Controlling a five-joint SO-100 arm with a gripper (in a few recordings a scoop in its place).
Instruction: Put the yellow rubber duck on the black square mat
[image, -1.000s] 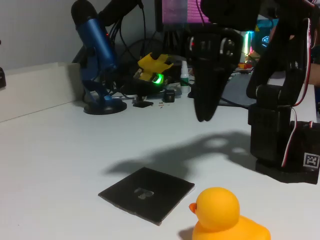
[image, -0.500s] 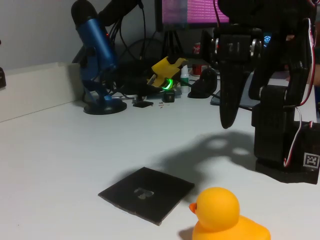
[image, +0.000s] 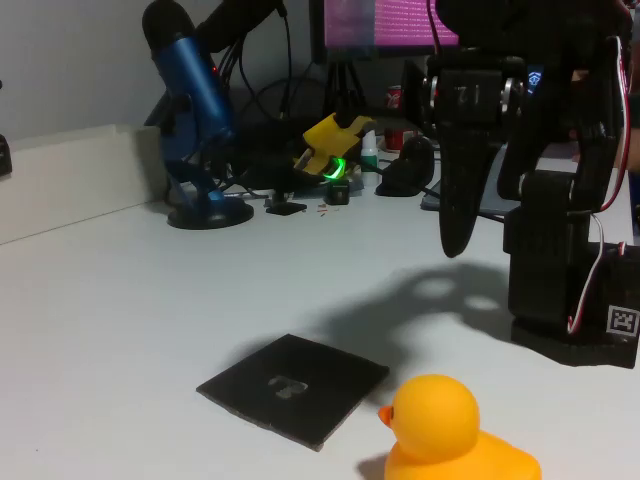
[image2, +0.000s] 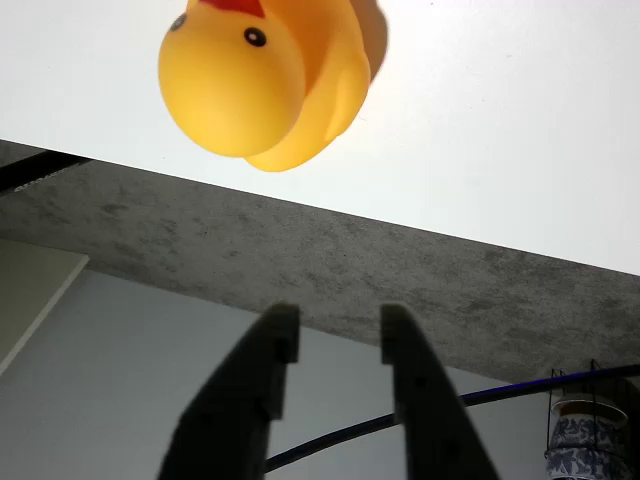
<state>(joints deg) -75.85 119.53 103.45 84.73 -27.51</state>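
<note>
The yellow rubber duck (image: 445, 430) stands on the white table at the bottom right of the fixed view, beak toward the black square mat (image: 300, 385), which lies flat just to its left. They are close together, and I cannot tell if they touch. My black gripper (image: 453, 245) hangs fingers-down above the table, behind the duck and well clear of it. In the wrist view the duck (image2: 260, 80) shows at the top, far from the gripper (image2: 340, 320). The fingers stand slightly apart with nothing between them.
The arm's black base (image: 565, 270) stands at the right. A blue microphone (image: 195, 110) on a stand, cables and a yellow device (image: 335, 140) crowd the back. A raised white ledge (image: 70, 180) runs along the left. Bare table surrounds the mat.
Since a second ago the gripper has swung to the right in the fixed view. It has held still for the last half second. Duck and mat have not moved.
</note>
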